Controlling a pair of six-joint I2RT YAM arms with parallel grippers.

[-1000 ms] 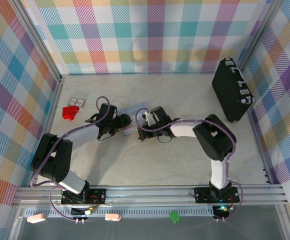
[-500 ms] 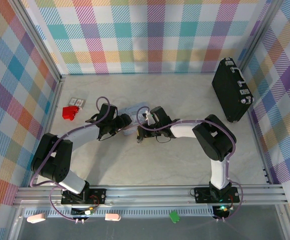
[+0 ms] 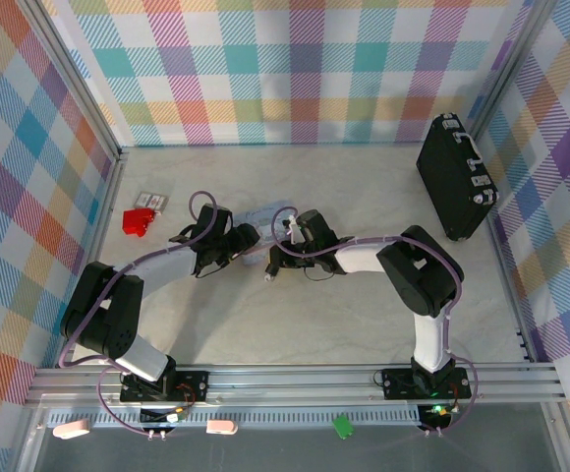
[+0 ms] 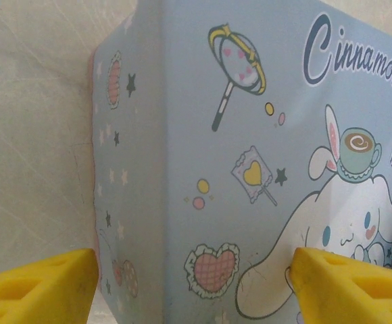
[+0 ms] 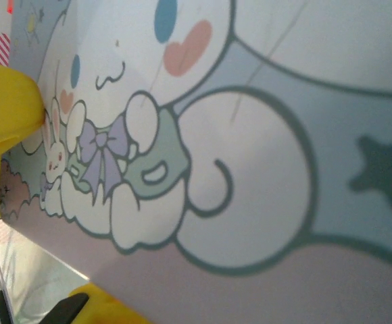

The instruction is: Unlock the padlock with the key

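Where both arms meet at mid-table (image 3: 364,192), the left gripper (image 4: 194,273) is part open at the left of the pastel tin (image 4: 250,155) — yellow fingers (image 4: 37,287) on either side of it, seemingly holding it. The right gripper (image 3: 273,264) lies close against the tin from the right; it is nearly shut, and any hold cannot be told. Padlock and key are too small to place.

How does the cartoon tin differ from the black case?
The tin is pale blue with cartoon prints; the case is plain black with silver latches. The tin sits in the middle of the table; the case lies at its right edge. From above, the case looks the larger, though the tin is partly hidden. Both are boxy.
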